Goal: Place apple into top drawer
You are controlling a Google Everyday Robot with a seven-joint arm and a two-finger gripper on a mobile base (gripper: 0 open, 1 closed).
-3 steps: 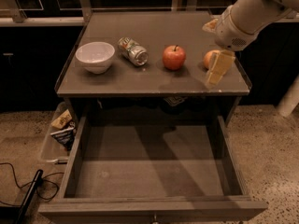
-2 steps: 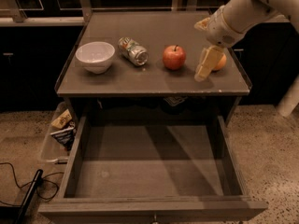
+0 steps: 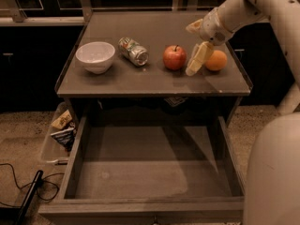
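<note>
The red apple (image 3: 174, 57) with a short dark stem stands on the grey table top (image 3: 140, 81), right of centre. My gripper (image 3: 192, 51) is open and empty just to the right of the apple, between it and an orange fruit (image 3: 216, 60). One cream finger (image 3: 198, 59) hangs down close to the table top, apart from the apple. The top drawer (image 3: 140, 172) is pulled fully out below the table front, wide, grey and empty.
A white bowl (image 3: 95, 56) stands at the table's left and a can (image 3: 133, 51) lies on its side between bowl and apple. A bin with packets (image 3: 61, 130) sits on the floor left of the drawer. A black cable (image 3: 18, 191) lies at bottom left.
My gripper has moved left, from over the orange to the gap beside the apple. The apple, the orange and the drawer have not moved.
</note>
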